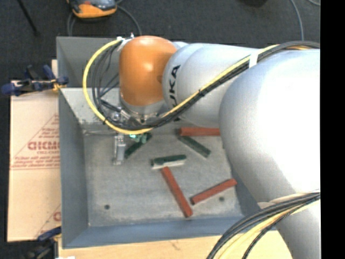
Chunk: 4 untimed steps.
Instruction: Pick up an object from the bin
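Note:
My gripper (117, 154) hangs below the orange wrist cover in the back left part of the bin, low over the floor. A short dark green stick (136, 144) lies slanted right beside it, touching or nearly touching its right side; its upper end is hidden under the wrist. A green stick with a pale end (168, 161) lies flat a little to the right, apart from the gripper. Just beyond that one, a long red-brown stick (177, 191) runs diagonally toward the front wall.
Further right lie another green stick (195, 147), a red-brown stick (213, 191) near the front right and one (199, 131) by the back, partly under the arm. The big arm covers the bin's right side. Bare floor spreads at front left.

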Each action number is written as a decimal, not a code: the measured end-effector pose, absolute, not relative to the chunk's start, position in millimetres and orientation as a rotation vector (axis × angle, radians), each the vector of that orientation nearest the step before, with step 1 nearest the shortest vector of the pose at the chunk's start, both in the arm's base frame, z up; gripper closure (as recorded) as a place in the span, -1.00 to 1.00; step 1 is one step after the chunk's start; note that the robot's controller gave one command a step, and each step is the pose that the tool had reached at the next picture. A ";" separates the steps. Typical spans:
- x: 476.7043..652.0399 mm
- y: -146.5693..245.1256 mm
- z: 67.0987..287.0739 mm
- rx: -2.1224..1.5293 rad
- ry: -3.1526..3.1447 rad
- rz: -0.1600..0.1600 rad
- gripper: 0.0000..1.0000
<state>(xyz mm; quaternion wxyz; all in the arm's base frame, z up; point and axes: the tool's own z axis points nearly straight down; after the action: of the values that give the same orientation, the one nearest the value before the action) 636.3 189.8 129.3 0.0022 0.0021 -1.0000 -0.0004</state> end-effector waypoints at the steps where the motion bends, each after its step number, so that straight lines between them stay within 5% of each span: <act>1: 638.6 189.2 134.3 0.002 -3.145 -0.004 -1.00; 2: 644.5 143.9 95.2 0.337 -3.134 -0.004 -1.00; 4: 647.5 119.2 105.6 0.433 -3.117 0.001 -1.00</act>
<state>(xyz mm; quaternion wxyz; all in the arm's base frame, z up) 647.5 119.2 105.6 -0.0024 0.1377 -0.9905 0.0004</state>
